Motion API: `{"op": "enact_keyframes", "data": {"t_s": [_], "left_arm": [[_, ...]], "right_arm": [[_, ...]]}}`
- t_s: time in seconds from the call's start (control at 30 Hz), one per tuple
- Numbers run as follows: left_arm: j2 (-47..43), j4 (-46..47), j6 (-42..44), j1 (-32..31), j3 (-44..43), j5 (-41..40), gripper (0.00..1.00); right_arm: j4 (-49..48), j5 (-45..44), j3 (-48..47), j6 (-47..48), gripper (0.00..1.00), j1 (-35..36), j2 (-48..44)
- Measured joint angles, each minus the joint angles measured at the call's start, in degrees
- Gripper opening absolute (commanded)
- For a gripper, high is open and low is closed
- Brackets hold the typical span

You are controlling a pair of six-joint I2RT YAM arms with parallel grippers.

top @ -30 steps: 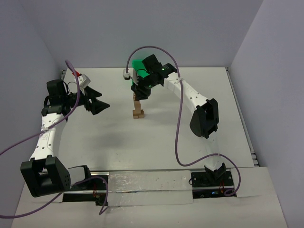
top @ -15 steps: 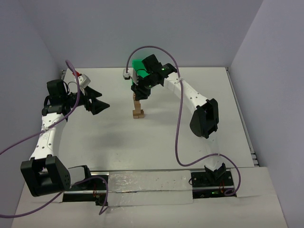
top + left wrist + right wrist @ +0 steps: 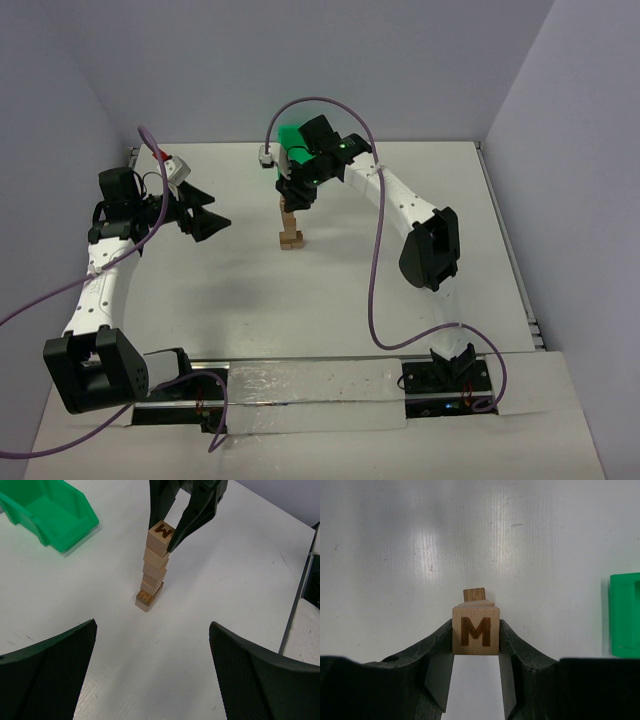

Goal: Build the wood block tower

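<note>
The tower (image 3: 154, 570) is a narrow column of tan wood blocks on the white table, also in the top view (image 3: 291, 228). Its top cube (image 3: 475, 630) bears a dark "M". My right gripper (image 3: 475, 632) is shut on that top cube from above, one finger on each side; it rests on the column. In the left wrist view the right gripper's dark fingers (image 3: 197, 515) flank the cube (image 3: 160, 537). Base cubes stick out to the left and right of the column. My left gripper (image 3: 207, 222) is open and empty, left of the tower, pointing at it.
A green plastic bin (image 3: 47, 510) sits behind the tower, also at the right edge of the right wrist view (image 3: 625, 614). Grey walls enclose the table on three sides. The right arm's purple cable (image 3: 375, 260) loops over the table.
</note>
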State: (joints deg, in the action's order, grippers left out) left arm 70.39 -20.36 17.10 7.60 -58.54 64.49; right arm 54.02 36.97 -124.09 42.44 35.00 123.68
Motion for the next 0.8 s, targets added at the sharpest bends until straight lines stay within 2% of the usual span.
{"op": "enact_keyframes", "data": {"t_s": [0.1, 0.3, 0.37, 0.4, 0.8], "left_arm": [[0.02, 0.00, 0.00, 0.00, 0.00, 0.00, 0.99], [0.04, 0.00, 0.02, 0.00, 0.00, 0.00, 0.99], [0.04, -0.02, 0.02, 0.00, 0.00, -0.01, 0.99], [0.04, -0.02, 0.02, 0.00, 0.00, -0.02, 0.99], [0.74, -0.44, 0.07, 0.00, -0.75, -1.28, 0.99]], "right_arm": [[0.03, -0.04, 0.00, -0.10, 0.49, 0.00, 0.02], [0.04, -0.09, 0.00, -0.42, 0.66, 0.00, 0.44], [0.02, -0.11, -0.02, -0.66, 0.94, 0.00, 0.44], [0.02, -0.11, -0.02, -0.80, 0.99, 0.00, 0.44], [0.02, 0.33, -2.24, -4.56, 1.00, 0.00, -1.99]]}}
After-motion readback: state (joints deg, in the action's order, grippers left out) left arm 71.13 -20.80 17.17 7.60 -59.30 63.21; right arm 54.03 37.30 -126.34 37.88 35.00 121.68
